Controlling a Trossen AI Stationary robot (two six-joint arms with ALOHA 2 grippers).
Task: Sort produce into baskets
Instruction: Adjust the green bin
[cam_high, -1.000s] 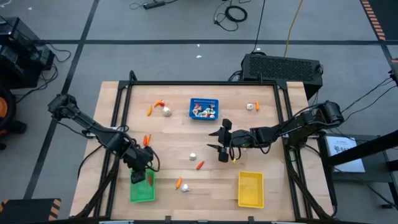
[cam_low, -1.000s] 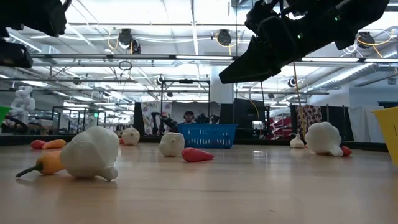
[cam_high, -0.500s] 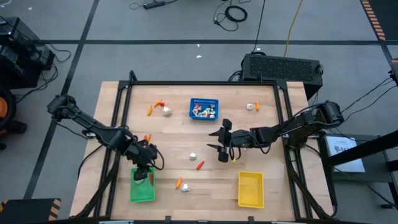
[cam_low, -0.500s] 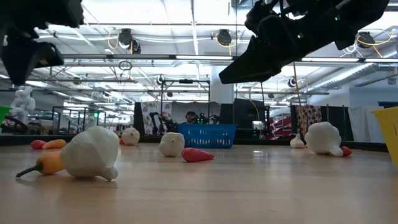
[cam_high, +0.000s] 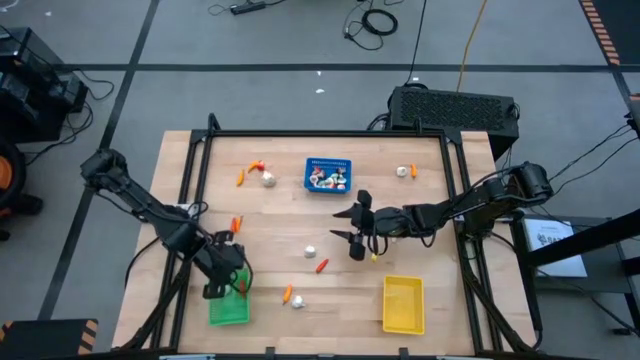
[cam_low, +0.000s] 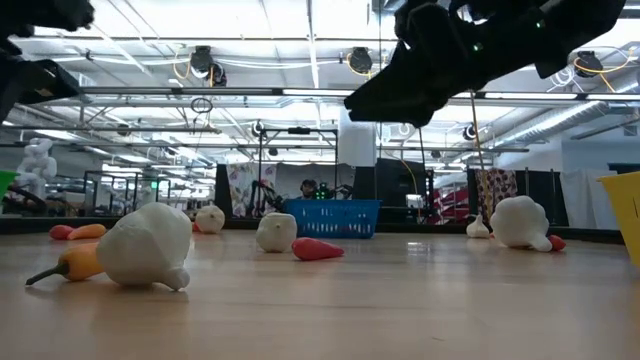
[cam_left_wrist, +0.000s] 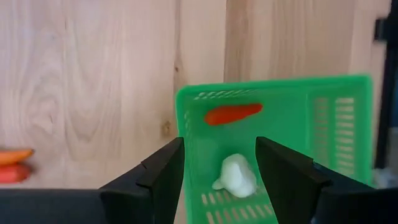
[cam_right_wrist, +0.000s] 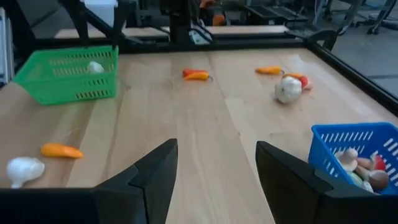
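Garlic bulb (cam_left_wrist: 238, 176), red stick (cam_left_wrist: 233, 114) in green basket (cam_left_wrist: 348, 130): left wrist view only.

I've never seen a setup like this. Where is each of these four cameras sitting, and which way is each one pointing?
High view: overhead, looking straight down on the table; both arms show.
Low view: at tabletop height, looking level across into the room; dark arm parts hang in from above.
Left wrist view: on the left arm, looking down past the open left gripper into the green basket.
Right wrist view: on the right arm, looking across past the open right gripper.
Shared: the blue basket appears in the high, low and right wrist views.
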